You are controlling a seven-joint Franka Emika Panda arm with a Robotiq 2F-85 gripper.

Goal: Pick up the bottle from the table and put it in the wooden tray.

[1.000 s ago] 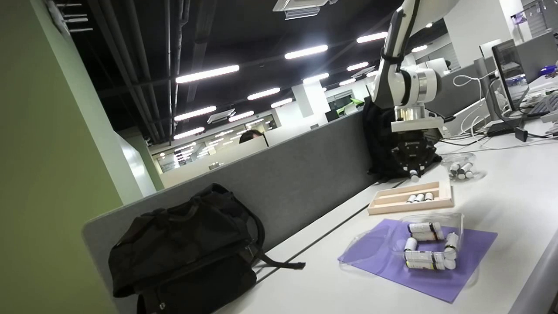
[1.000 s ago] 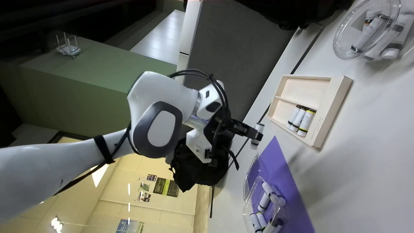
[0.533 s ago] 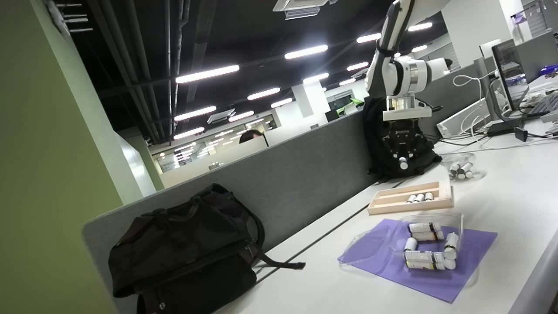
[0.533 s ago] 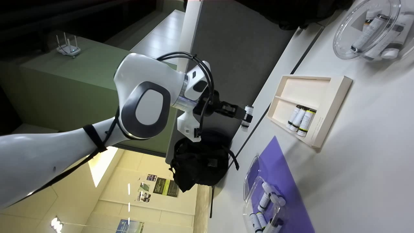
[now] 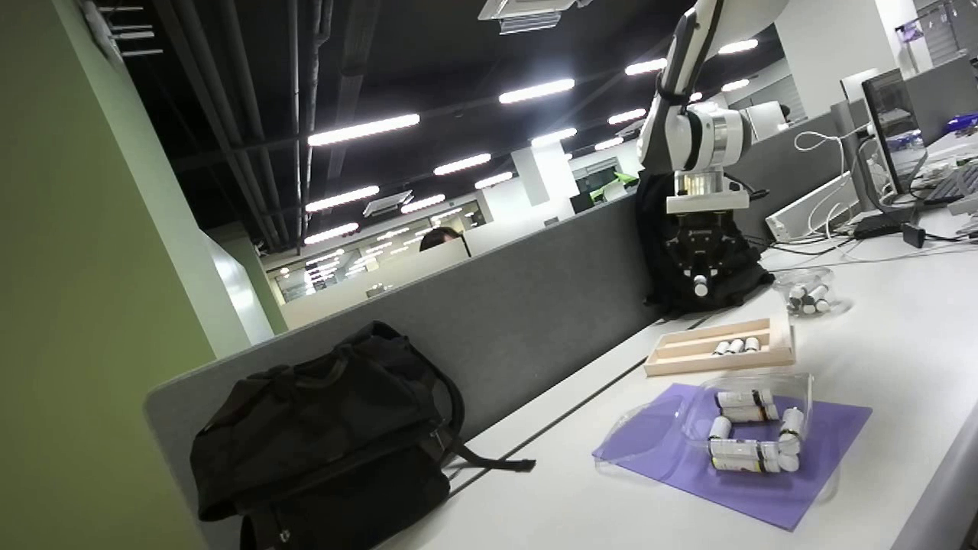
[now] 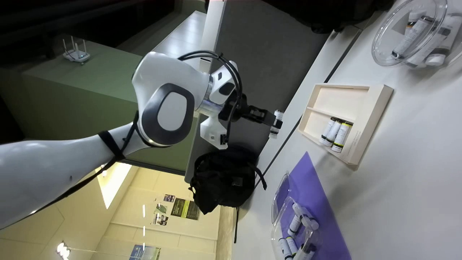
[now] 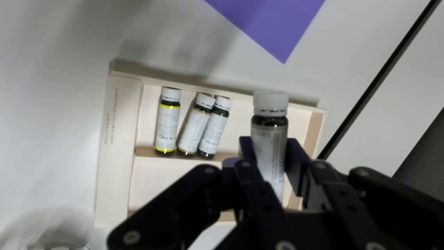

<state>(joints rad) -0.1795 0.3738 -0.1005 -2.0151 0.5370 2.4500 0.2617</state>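
Observation:
My gripper (image 7: 270, 149) is shut on a small bottle (image 7: 270, 130) with a white cap and pale label. The gripper (image 5: 701, 275) holds the bottle (image 5: 701, 288) in the air, higher than the tray, in an exterior view. The gripper (image 6: 277, 124) and bottle (image 6: 278, 115) also show in an exterior view. The wooden tray (image 7: 116, 152) lies on the white table (image 7: 59, 104). It shows in both exterior views (image 5: 781, 340) (image 6: 373, 122). Three bottles (image 7: 168, 128) lie side by side in one compartment. In the wrist view, the held bottle overlaps that compartment's right part.
A purple mat (image 5: 833, 428) bears a clear box (image 5: 802, 389) with several bottles. A clear container (image 6: 409, 32) with several bottles stands on the tray's far side from the mat. A grey partition (image 5: 535, 305) runs along the table, with a black backpack (image 5: 328, 428) against it.
My gripper has risen with the bottle and moved up and left in both exterior views, mostly in the first half second. The tray and the other bottles have not moved.

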